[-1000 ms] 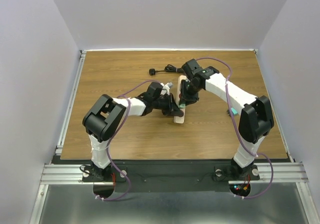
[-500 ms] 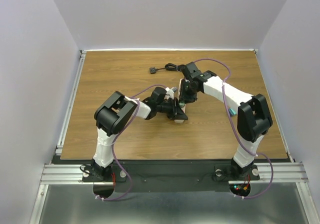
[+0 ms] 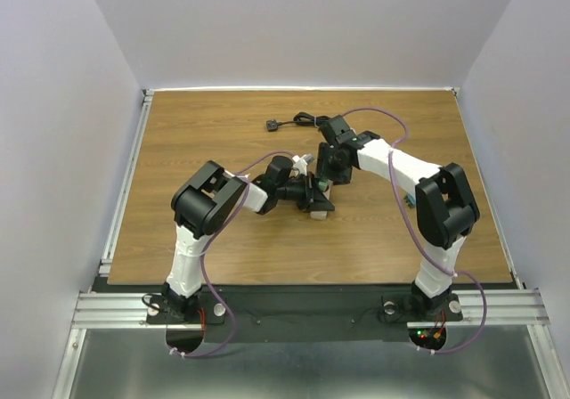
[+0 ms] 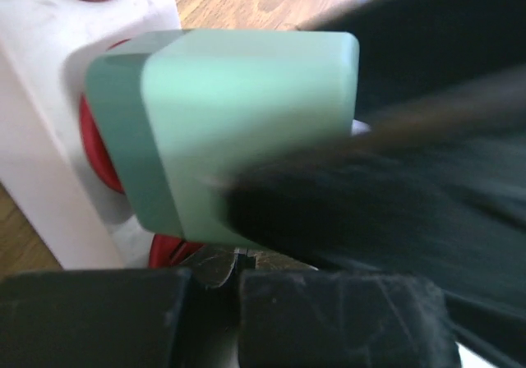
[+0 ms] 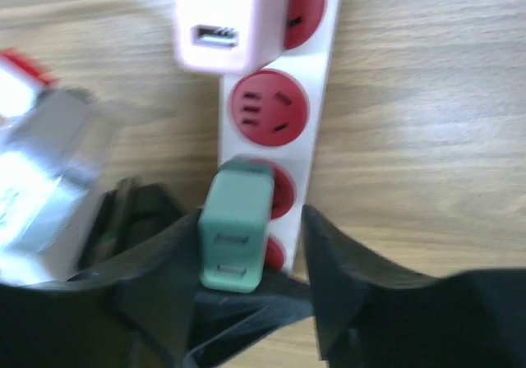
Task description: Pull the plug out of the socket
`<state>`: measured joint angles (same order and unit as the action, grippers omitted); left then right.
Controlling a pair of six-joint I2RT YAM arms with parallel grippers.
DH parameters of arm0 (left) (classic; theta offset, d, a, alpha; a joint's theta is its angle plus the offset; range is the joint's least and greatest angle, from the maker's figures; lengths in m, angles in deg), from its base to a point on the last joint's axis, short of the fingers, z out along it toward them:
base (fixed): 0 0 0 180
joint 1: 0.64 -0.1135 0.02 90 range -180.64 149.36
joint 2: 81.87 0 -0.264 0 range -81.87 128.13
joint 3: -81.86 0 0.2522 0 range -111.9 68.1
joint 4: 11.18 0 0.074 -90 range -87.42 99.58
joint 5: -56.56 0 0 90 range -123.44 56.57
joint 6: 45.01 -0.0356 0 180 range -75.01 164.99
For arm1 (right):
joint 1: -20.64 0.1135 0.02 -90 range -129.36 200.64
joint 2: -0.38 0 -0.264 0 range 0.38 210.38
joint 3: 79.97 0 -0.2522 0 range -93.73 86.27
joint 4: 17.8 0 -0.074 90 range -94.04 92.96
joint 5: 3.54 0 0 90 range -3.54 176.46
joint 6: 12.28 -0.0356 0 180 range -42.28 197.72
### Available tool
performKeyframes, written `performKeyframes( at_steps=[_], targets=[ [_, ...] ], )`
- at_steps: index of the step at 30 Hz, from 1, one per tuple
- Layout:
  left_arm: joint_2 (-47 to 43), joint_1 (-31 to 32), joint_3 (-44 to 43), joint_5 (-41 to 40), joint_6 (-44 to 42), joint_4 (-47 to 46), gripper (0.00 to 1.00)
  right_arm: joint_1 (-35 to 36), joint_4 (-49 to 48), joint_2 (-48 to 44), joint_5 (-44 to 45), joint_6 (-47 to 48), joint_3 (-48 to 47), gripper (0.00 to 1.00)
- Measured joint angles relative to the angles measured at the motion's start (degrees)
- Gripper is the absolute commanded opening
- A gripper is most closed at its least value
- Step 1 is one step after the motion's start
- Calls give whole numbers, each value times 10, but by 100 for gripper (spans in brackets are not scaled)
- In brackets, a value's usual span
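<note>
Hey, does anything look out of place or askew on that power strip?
The green plug sits off-centre on its red outlet, overhanging the left edge of the socket in the right wrist view. Whether it is partly out, I cannot tell.

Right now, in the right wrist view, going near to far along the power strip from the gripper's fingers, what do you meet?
Green plug → bare red outlet → pale pink adapter with a USB port, at the top edge.

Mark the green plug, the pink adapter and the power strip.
green plug [image 5: 238, 212]: right wrist view, middle of its upper face.
pink adapter [image 5: 234, 6]: right wrist view, middle of its visible face.
power strip [image 5: 306, 154]: right wrist view, bare casing near its right edge.
</note>
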<state>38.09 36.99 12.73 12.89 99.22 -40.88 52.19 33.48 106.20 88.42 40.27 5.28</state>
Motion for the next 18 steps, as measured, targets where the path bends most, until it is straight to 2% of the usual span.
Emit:
performKeyframes(
  at_steps=[2, 4, 5, 6, 8, 13, 18],
  targets=[
    [1, -4, 3, 5, 6, -5, 0, -1, -1, 13, 7, -1, -1, 65],
    [2, -10, 6, 10, 9, -10, 0, -2, -1, 23, 10, -1, -2, 55],
    [2, -11, 6, 13, 9, -12, 0, -2, -1, 27, 9, -2, -4, 47],
    [3, -12, 6, 14, 9, -15, 0, -2, -2, 31, 7, -3, -6, 25],
    [6, -13, 6, 17, 8, -21, 0, -1, -5, 39, 4, -5, -14, 1],
    [13, -14, 6, 23, 8, -35, 0, 7, 21, 47, 6, -7, -38, 0],
    [23, -17, 6, 34, 9, -55, 0, 8, 101, 81, 1, 0, -111, 0]
  ],
)
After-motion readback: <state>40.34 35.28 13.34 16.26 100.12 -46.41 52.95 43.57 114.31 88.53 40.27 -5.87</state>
